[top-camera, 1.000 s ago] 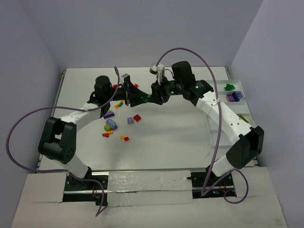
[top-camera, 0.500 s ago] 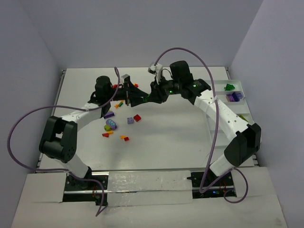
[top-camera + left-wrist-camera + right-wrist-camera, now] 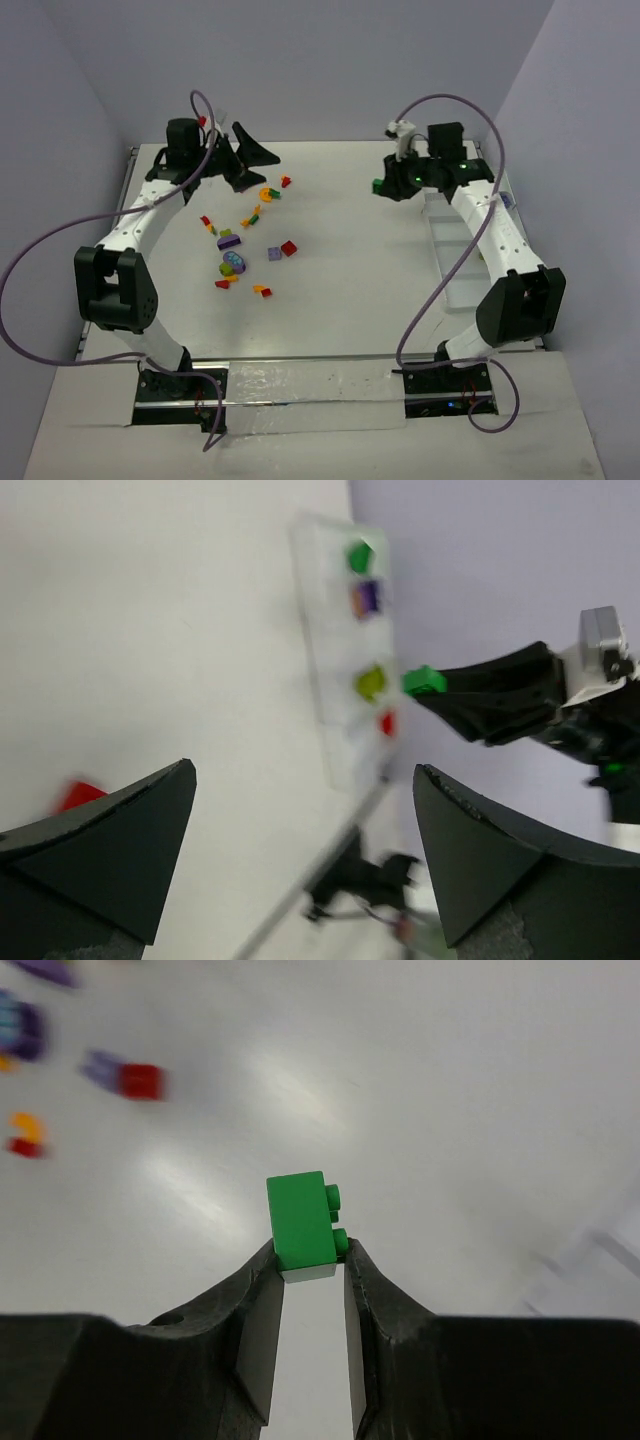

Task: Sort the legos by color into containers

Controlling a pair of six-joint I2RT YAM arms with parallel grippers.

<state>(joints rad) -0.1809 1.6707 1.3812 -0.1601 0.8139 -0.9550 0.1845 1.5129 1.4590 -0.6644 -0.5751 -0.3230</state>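
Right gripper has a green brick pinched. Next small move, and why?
Probably swing the right gripper rightward to the long white divided tray, aiming for the end compartment that already holds a green piece. The small green plastic brick is clamped between its fingertips but hangs over bare table, short of the tray.

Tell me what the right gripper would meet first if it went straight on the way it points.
Probably bare table: the right gripper, shut on a green brick, aims at open white surface in its wrist view. The scattered legos lie off to one side of that line. Depth is unclear.
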